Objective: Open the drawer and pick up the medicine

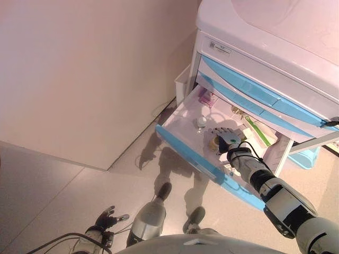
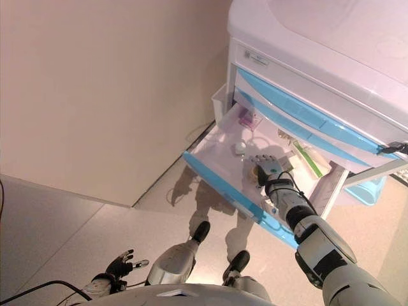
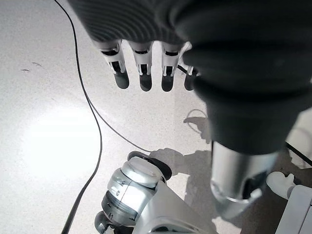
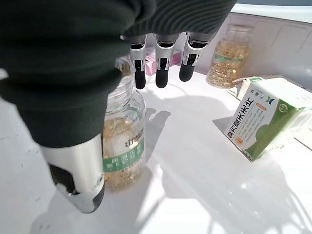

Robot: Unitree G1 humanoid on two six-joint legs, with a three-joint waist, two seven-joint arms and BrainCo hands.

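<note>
in the left eye view a white cabinet (image 1: 275, 32) with blue drawer fronts stood against a pale wall, and its lowest drawer (image 1: 185, 145) was pulled well out. the right hand (image 1: 225, 138) reached down into that drawer, over a bottle that showed only as an amber patch under the palm. a small round-capped bottle (image 1: 201, 123) stood further in, a pink packet (image 1: 207, 98) lay toward the back corner, and a long green box (image 1: 257, 130) lay along the far side. the left hand (image 1: 106, 218) hung beside the robot's leg, well apart from the cabinet. the right eye view gave the same scene, with the hand's fingers pointing toward the back of the drawer. in the left wrist view the left hand's fingers (image 3: 141, 73) were straight and relaxed, holding nothing, with only grey floor (image 3: 48, 146) past them. in the right wrist view the medicine bottle (image 4: 124, 141), clear with amber capsules and a green label, stood upright on the white drawer floor between the thumb and the fingers. the thumb (image 4: 80, 178) lay alongside it, perhaps touching, though the angle left that unclear; the fingers (image 4: 161, 68) were extended above and past it, not closed round it. a second capsule bottle (image 4: 227, 57) stood further back, and a green and white box (image 4: 263, 119) lay tilted nearby.
</note>
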